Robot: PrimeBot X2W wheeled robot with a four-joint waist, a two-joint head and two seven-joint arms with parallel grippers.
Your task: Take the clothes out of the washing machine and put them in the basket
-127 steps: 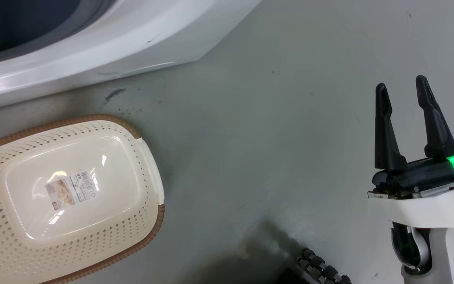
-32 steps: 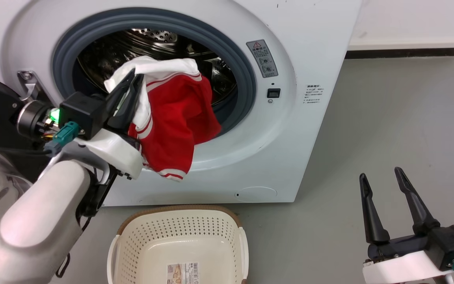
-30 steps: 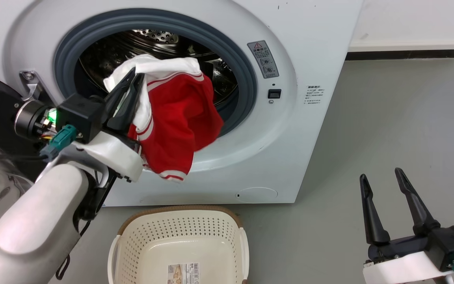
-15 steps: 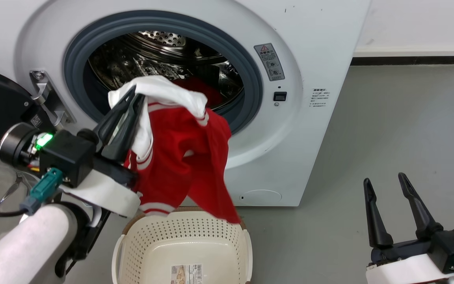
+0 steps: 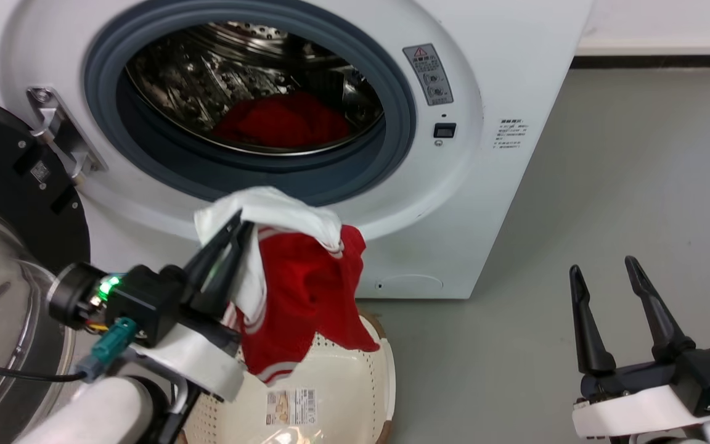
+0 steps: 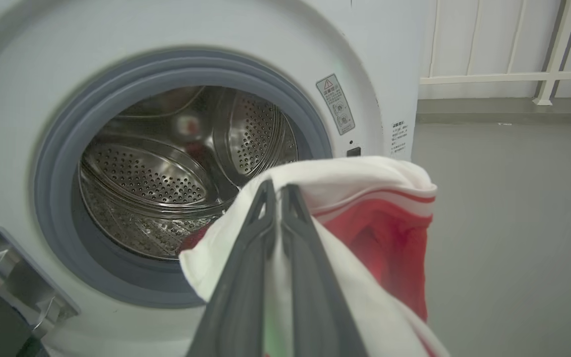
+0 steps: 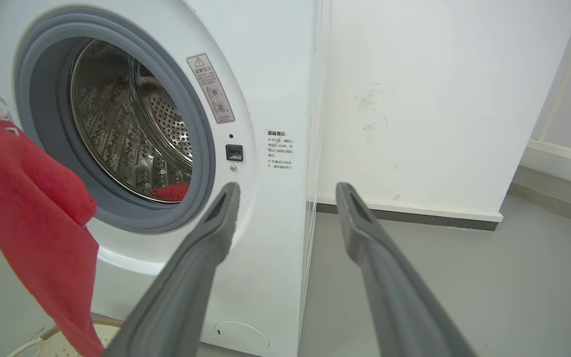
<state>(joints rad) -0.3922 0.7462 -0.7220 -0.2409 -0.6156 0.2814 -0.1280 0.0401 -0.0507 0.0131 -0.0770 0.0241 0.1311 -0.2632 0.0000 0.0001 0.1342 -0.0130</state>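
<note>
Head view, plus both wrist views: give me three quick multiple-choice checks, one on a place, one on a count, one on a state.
1. Where is the striped garment?
A) lying in the drum
B) hanging from the left end effector over the basket
C) held by the right end effector

2. How many garments lie in the drum?
A) none
B) one
C) three

3. The right end effector is:
A) open, empty
B) shut on cloth
C) shut on the basket rim

Answers: B, the left end effector is clamped on its white fabric; B, a single plain red garment lies there; A, a clear gap with nothing in it.
</note>
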